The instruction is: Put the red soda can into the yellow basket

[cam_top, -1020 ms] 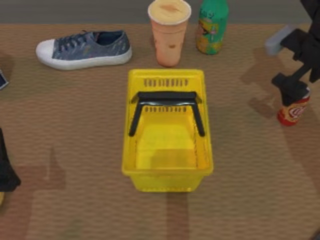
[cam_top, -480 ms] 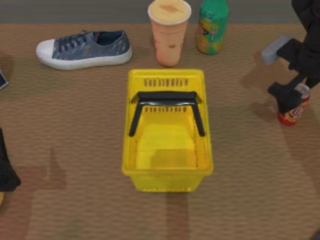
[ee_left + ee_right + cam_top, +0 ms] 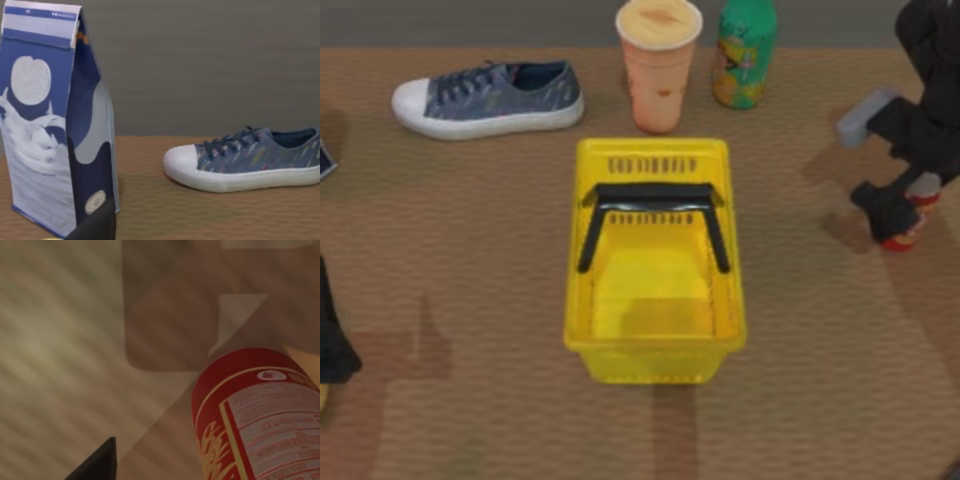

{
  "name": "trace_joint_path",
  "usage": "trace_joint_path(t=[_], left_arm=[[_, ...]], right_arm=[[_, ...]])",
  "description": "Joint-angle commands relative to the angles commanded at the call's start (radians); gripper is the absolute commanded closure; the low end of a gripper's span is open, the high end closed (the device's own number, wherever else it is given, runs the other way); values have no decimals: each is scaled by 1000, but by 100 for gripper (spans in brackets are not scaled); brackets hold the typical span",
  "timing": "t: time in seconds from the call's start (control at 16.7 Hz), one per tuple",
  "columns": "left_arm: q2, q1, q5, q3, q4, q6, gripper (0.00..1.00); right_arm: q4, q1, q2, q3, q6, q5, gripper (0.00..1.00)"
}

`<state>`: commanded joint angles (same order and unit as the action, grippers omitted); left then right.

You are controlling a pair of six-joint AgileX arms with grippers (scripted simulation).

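Observation:
The red soda can stands upright near the table's right edge, well to the right of the yellow basket. My right gripper hangs over the can from its left side and is open. In the right wrist view the can fills one side, with a wide gap between it and the one dark fingertip that shows. The other finger is hidden. The basket sits at the table's middle with its black handle folded across the opening. My left arm stays parked at the left edge.
An orange cup and a green bottle stand behind the basket. A blue sneaker lies at the back left. A blue and white carton stands close to the left gripper.
My right arm has shifted a little left and toward the front. The can, the basket and the left arm have stayed where they were.

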<state>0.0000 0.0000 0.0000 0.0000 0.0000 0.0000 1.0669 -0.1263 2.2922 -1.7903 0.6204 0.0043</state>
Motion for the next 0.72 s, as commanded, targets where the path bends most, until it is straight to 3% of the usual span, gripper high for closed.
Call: trace_joint_path(t=[0.72], left_arm=[[0, 0, 0, 0, 0, 0, 0]], right_arm=[[0, 0, 0, 0, 0, 0, 98]])
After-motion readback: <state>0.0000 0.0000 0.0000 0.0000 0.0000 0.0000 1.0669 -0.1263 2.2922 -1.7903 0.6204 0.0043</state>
